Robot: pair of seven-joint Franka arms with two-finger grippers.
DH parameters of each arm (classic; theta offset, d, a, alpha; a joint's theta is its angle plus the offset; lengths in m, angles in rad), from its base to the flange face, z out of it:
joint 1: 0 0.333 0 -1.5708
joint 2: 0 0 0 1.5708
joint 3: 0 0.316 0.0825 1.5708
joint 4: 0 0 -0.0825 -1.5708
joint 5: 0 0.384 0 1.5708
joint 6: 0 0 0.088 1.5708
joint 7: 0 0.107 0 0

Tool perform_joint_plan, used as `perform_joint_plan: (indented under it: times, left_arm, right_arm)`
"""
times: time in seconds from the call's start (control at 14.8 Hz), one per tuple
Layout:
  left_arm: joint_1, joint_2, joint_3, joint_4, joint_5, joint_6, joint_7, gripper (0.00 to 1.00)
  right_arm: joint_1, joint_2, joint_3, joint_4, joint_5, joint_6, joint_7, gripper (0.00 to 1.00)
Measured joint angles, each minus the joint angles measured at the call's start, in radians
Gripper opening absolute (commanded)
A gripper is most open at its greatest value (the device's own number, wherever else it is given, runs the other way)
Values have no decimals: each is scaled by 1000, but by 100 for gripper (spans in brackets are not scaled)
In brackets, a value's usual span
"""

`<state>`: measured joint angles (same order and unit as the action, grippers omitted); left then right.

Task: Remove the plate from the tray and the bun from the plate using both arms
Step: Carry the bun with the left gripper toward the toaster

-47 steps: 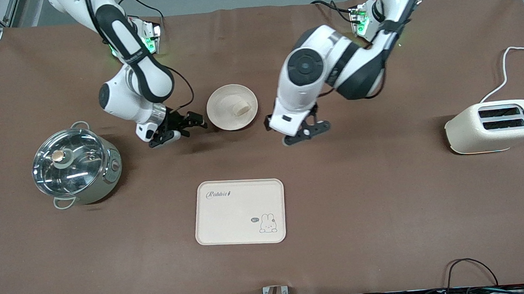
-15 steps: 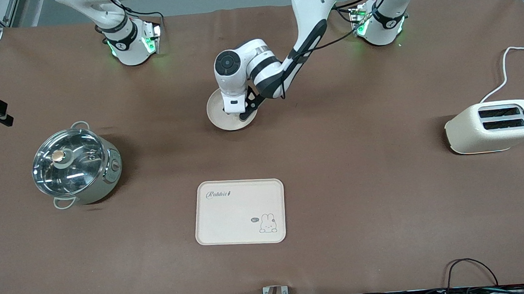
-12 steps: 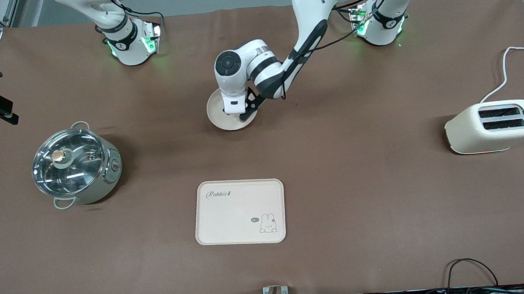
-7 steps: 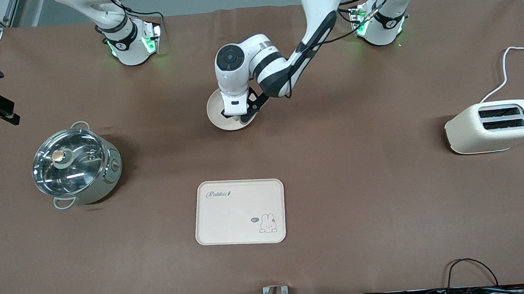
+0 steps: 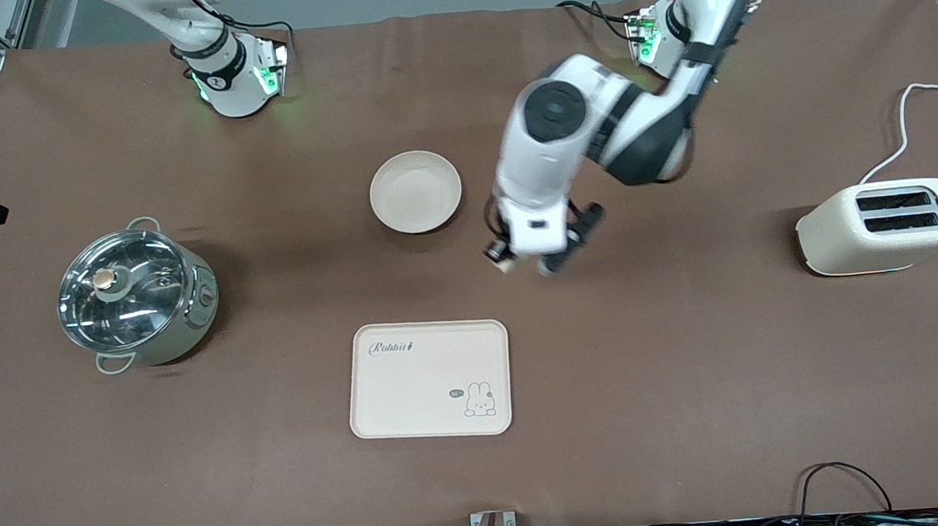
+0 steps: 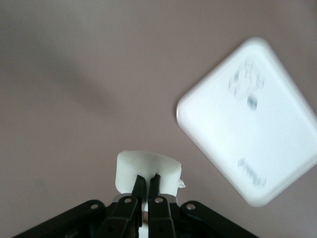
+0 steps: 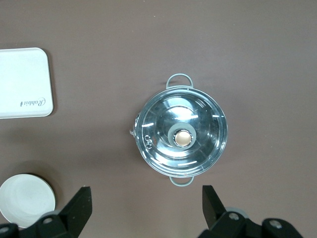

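Right gripper point(image 7: 143, 218): high over the worktop point(image 5: 692, 379), fingers point(image 7: 79, 208) spread wide, holding nothing; in the front view only a black part of it shows at the left edge of the frame. Right arm waits.

Pot point(image 5: 134, 290): left of centre in the front view, glass lid on.

Plate point(image 5: 415, 192): upper centre of the frame, bare, flat on the worktop.

Tray point(image 5: 429, 379): lower centre of the frame, nearer the front camera than the plate, nothing on it.

Left gripper point(image 6: 147, 196): in the air over bare worktop, right of centre in the front view, between plate and tray. Fingers point(image 6: 140, 189) pinching the bun point(image 6: 147, 171).

Toaster point(image 5: 884, 226): right of frame, cord running to the right edge.
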<state>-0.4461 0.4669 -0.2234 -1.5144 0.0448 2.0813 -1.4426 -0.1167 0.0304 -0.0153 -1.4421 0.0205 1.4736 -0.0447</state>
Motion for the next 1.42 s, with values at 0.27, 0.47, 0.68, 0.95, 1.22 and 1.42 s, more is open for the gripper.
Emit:
perform_joint_plan:
  times: [0.27,0.47,0.68,0.95,1.22,1.42]
  left_arm:
    - [173,10,3,-6,0,-15,272,0]
    - [281,41,4,-37,50,-29,398,0]
    - [364,103,4,-58,87,-27,437,0]
    - [402,189,3,-59,90,11,440,0]
    - [417,250,4,-59,90,70,440,20]
    - [417,269,2,-58,90,82,440,78]
  right_arm:
    - [2,-1,10,-19,1,-20,1,99]
    - [12,-4,15,-32,3,-26,2,99]
    - [31,-23,19,-60,3,-26,29,98]
    - [47,-55,20,-98,3,-19,47,99]
    - [47,-116,20,-194,3,41,48,99]
    - [48,-138,20,-217,3,52,49,100]
